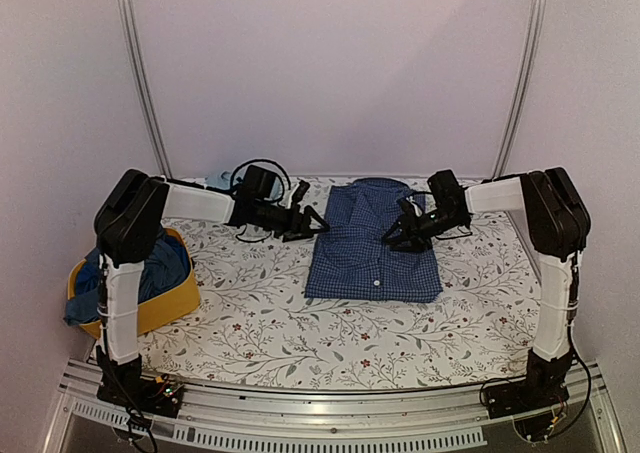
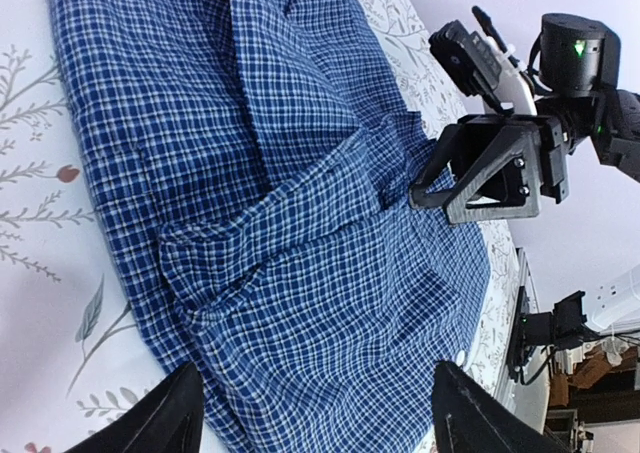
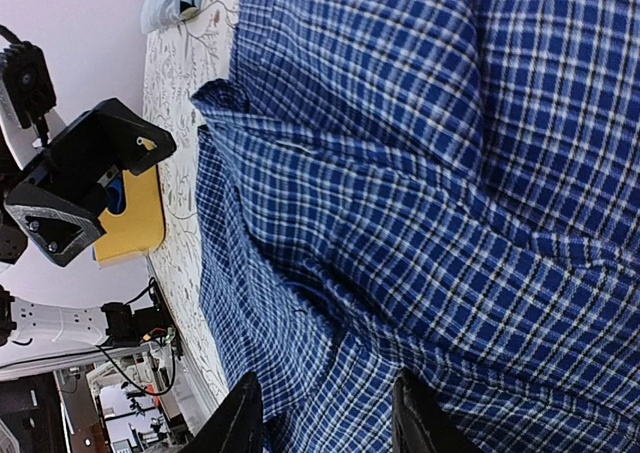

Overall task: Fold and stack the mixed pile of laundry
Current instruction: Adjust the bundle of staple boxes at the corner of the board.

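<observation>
A navy-and-white checked collared shirt [image 1: 372,243] lies folded flat on the middle of the table, collar toward the back. My left gripper [image 1: 312,223] hovers at its left edge, open, fingers [image 2: 165,413] wide apart over the checked cloth [image 2: 300,223]. My right gripper [image 1: 398,235] sits low over the shirt's right half. Its fingers [image 3: 238,418] stand narrower but apart, straddling a raised fold of the shirt [image 3: 400,203]. From the left wrist view, the right gripper [image 2: 425,193] has its tips at the cloth. Darker blue clothes [image 1: 150,268] fill the basket. A light blue garment [image 1: 215,181] lies at the back left.
The yellow fabric basket [image 1: 175,303] stands at the table's left front edge, beside the left arm. The floral table cover [image 1: 300,333] spreads in front of the shirt. Metal frame posts [image 1: 140,73] rise at the back corners.
</observation>
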You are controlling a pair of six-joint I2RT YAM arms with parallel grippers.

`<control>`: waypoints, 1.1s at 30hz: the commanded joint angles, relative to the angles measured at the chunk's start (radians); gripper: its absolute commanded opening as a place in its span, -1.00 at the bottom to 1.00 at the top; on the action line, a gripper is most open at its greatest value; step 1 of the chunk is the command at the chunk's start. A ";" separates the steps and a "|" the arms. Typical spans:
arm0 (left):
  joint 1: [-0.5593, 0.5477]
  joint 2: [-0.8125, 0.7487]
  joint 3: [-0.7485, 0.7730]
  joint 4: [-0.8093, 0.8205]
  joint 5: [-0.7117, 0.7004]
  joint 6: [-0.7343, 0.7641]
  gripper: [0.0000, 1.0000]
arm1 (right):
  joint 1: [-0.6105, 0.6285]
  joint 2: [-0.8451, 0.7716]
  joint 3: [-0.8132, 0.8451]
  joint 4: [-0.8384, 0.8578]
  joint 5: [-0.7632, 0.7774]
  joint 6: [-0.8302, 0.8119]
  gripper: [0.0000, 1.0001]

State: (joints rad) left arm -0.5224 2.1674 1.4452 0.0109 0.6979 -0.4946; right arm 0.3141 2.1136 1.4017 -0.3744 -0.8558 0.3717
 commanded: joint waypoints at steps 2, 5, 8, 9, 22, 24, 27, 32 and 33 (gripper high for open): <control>-0.014 -0.029 0.006 -0.043 -0.015 0.025 0.56 | 0.020 0.054 0.056 -0.072 0.016 -0.057 -0.17; -0.013 -0.030 -0.009 -0.036 -0.023 0.016 0.56 | 0.023 0.076 0.076 -0.051 0.006 -0.049 -0.23; -0.014 -0.031 -0.017 -0.034 -0.025 0.017 0.56 | 0.025 0.095 0.112 -0.054 -0.010 -0.042 -0.35; -0.013 -0.030 -0.018 -0.035 -0.026 0.017 0.56 | 0.026 0.103 0.129 -0.059 -0.011 -0.042 -0.38; 0.013 -0.053 -0.032 -0.046 -0.058 0.040 0.59 | -0.004 0.104 0.249 -0.066 -0.002 -0.049 -1.00; 0.015 -0.055 -0.035 -0.047 -0.066 0.041 0.59 | -0.017 0.094 0.252 -0.066 0.021 -0.050 -1.00; 0.016 -0.060 -0.039 -0.045 -0.075 0.047 0.60 | -0.034 0.090 0.239 -0.068 0.077 -0.054 -1.00; -0.024 -0.139 -0.090 -0.028 -0.157 0.171 0.70 | -0.040 0.146 0.229 -0.069 0.140 -0.082 -1.00; -0.041 -0.162 -0.107 -0.028 -0.196 0.216 0.76 | -0.039 0.169 0.232 -0.069 0.137 -0.088 -1.00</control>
State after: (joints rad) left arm -0.5232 2.1212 1.3872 -0.0277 0.6029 -0.4206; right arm 0.2794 2.2333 1.6306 -0.4484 -0.7776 0.3180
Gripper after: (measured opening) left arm 0.842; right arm 0.003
